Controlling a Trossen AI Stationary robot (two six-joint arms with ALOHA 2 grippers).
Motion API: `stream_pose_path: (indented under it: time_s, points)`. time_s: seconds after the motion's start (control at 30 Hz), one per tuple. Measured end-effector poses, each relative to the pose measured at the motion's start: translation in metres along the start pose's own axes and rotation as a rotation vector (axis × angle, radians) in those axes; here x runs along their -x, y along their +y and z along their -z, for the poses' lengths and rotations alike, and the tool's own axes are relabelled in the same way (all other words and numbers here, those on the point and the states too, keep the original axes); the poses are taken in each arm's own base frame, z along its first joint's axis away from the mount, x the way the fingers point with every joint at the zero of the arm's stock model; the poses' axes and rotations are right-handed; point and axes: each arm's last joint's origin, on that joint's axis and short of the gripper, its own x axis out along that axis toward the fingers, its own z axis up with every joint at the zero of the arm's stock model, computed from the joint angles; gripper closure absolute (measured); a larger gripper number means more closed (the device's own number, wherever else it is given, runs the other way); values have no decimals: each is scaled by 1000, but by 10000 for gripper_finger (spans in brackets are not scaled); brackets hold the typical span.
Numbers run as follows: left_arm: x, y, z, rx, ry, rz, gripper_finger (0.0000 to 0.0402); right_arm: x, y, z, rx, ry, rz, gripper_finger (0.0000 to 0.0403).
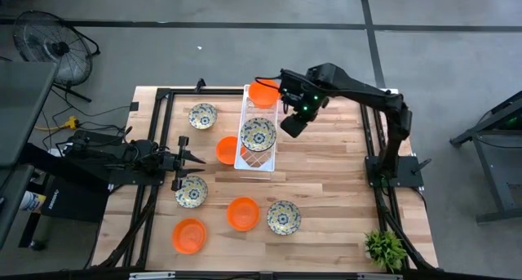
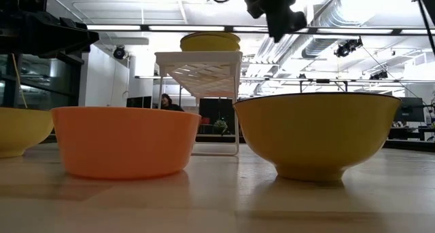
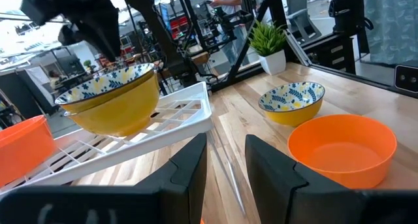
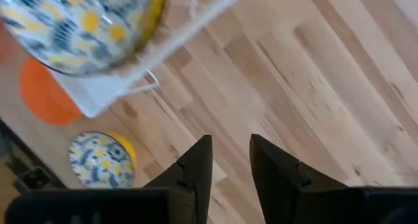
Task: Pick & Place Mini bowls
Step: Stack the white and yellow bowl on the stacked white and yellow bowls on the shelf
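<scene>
A white lattice tray (image 1: 269, 157) stands raised on legs at the table's middle. An orange bowl (image 1: 263, 95) and a floral bowl (image 1: 258, 134) rest on it by their bases. Another orange bowl (image 1: 225, 149) sits at the tray's left edge. On the table stand floral bowls (image 1: 202, 115), (image 1: 191, 191), (image 1: 283, 217) and orange bowls (image 1: 243, 213), (image 1: 189, 235). My right gripper (image 1: 292, 126) hovers open and empty above the bare wood right of the tray, beside the floral bowl (image 4: 78, 28). My left gripper (image 1: 202, 157) waits open, raised, left of the tray.
A small potted plant (image 1: 385, 247) stands at the table's near right corner. Black frame rails (image 1: 163, 125) run along the left and right sides. Bare wood lies right of the tray (image 1: 326, 174). A fan (image 1: 53, 47) stands on the floor beyond the table.
</scene>
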Motion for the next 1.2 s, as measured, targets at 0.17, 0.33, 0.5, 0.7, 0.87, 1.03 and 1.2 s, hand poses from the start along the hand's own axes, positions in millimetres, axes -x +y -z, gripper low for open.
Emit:
stream_pose_path:
  time_s: [0.17, 0.33, 0.5, 0.7, 0.87, 1.03, 1.2]
  points:
    - [0, 0, 0, 0, 0, 0, 300, -9, -4, 21, -7, 11, 3, 312]
    - [0, 0, 0, 0, 0, 0, 300, -20, -9, 50, -83, 10, -13, 312]
    - [0, 0, 0, 0, 0, 0, 300, -35, -14, 83, -196, 52, -28, 312]
    - [0, 0, 0, 0, 0, 0, 300, -60, -14, 109, -222, 66, -36, 312]
    - [0, 0, 0, 0, 0, -1, 300, -73, -15, 123, -158, 28, -76, 312]
    - [0, 0, 0, 0, 0, 0, 300, -78, -22, 135, -64, 25, -78, 311]
    - [0, 0, 0, 0, 0, -1, 300, -84, -19, 147, 93, -18, -113, 300]
